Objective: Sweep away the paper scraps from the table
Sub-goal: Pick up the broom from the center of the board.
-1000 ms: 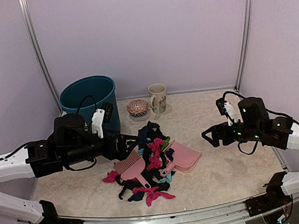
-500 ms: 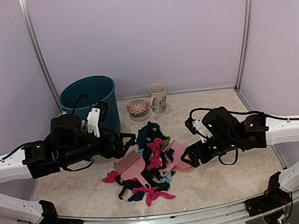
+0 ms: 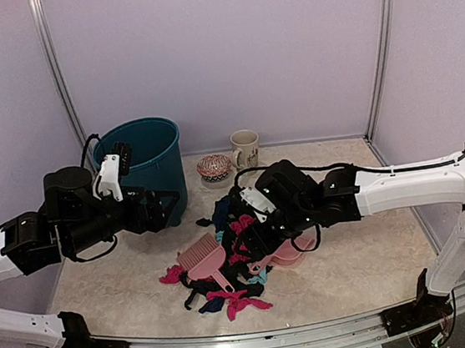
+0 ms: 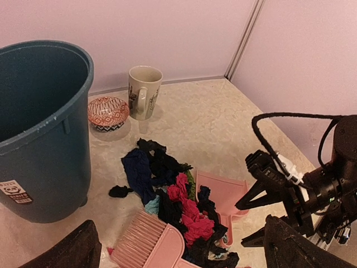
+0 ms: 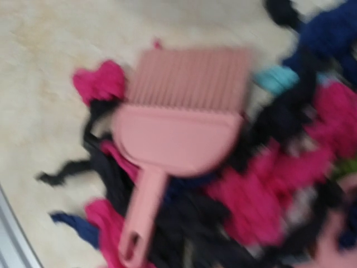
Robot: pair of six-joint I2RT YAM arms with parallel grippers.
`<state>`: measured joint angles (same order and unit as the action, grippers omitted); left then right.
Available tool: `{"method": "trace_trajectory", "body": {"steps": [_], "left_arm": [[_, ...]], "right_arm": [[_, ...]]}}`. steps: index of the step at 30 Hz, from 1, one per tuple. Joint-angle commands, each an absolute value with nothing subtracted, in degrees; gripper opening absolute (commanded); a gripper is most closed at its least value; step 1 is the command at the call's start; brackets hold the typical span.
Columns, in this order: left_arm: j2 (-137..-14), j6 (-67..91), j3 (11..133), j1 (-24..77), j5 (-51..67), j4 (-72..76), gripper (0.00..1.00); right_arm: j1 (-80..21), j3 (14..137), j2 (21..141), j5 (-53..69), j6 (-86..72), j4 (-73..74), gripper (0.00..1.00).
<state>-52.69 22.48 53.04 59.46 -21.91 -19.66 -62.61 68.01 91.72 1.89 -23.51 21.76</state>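
Paper scraps (image 3: 230,302) are lying heaped mid-frame on the table (image 3: 361,268), tangled over a pink brush (image 3: 204,257) and dustpan (image 3: 292,253). In the top view the right gripper (image 3: 252,237) is reaching in from the right edge to hang over the heap, while the left gripper (image 3: 171,201) is drawing back toward the teal bin (image 3: 141,146) at upper left. The left wrist view is showing its own fingers (image 4: 72,251) spread wide, and the right gripper at lower right parted, holding nothing. The right wrist view, blurring with motion, is filling with the brush, so a pickup is probably coming; nothing is being swept yet.
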Motion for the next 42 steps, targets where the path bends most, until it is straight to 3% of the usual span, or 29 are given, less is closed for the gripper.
{"method": "trace_trajectory", "body": {"steps": [1,13,24,42], "left_arm": [[-51.9,21.4,59.5,58.4,-23.8,-28.0,0.99],[-52.8,18.9,64.2,56.1,-24.5,-40.1,0.99],[-49.6,18.8,60.7,55.1,-22.1,-38.0,0.99],[-49.0,20.1,58.4,54.9,-21.5,-37.4,0.99]], "right_arm": [[-63.1,72.6,97.0,6.9,-25.1,16.5,0.71],[-65.0,80.2,109.0,10.1,-30.3,18.6,0.57],[-67.5,83.4,114.1,10.0,-29.1,23.6,0.41],[-67.7,85.3,119.0,5.8,-27.8,27.8,0.44]]}}
